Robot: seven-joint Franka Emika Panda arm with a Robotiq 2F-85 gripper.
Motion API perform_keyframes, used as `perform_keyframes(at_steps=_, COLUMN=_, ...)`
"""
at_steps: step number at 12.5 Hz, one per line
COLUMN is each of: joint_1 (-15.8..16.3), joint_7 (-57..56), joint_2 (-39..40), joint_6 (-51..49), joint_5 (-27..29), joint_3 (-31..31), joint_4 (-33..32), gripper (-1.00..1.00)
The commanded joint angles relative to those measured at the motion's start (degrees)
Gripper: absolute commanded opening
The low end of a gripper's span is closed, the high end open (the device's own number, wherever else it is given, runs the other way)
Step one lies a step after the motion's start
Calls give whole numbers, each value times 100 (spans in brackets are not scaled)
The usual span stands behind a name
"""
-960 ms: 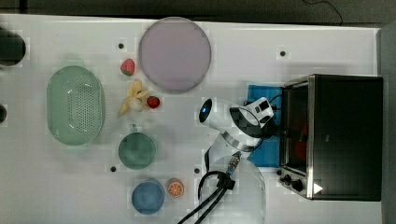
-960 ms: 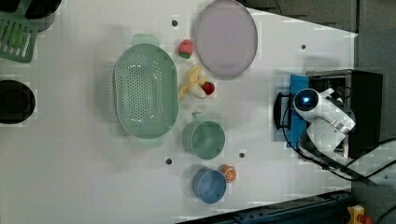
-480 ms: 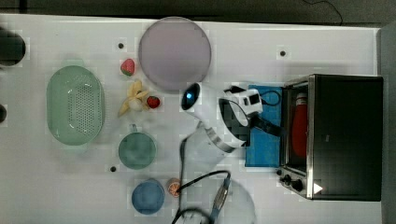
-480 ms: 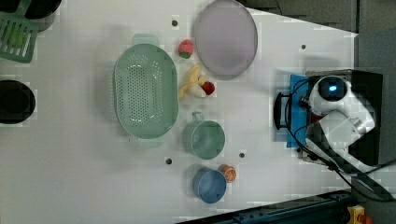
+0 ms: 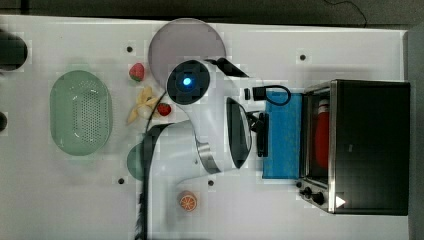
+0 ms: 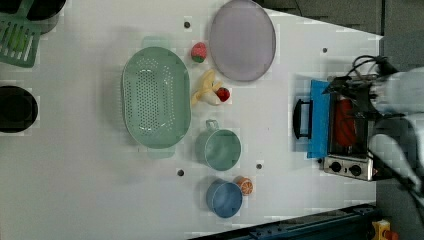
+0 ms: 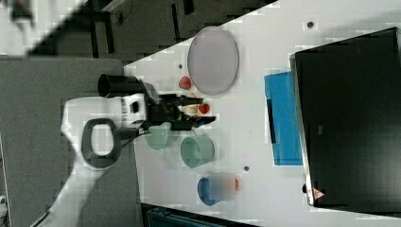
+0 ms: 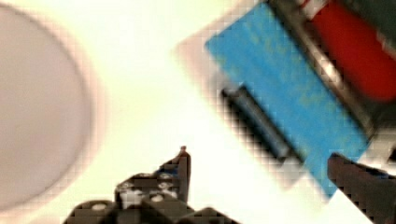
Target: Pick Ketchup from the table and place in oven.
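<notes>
Along the top view's left edge of the table (image 5: 60,200) sits a green colander (image 5: 80,119), with a strawberry (image 5: 136,71) and a banana (image 5: 141,104) beside it and an orange slice (image 5: 188,201) nearer the bottom edge. A grey plate (image 5: 170,42) lies by the top edge. The gripper (image 8: 261,163) hangs with its jaws spread wide and empty, above bare tabletop just off the lowered blue door (image 5: 283,135). At the right edge, the ketchup (image 5: 321,134) lies inside the oven (image 5: 370,145).
</notes>
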Motion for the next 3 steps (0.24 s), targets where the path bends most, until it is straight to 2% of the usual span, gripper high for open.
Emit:
perform_keyframes(at_steps=1, joint_1=-147, joint_7=-475, joint_2=-324, joint_6=-316, joint_5=826, joint_3=-77, joint_4=215, gripper=100)
perform_keyframes(at_steps=3, joint_1=-163, joint_7=-464, joint_2=-481, joint_6=-836, joint_5=1522, joint_3=-148, joint_4=617, gripper=100)
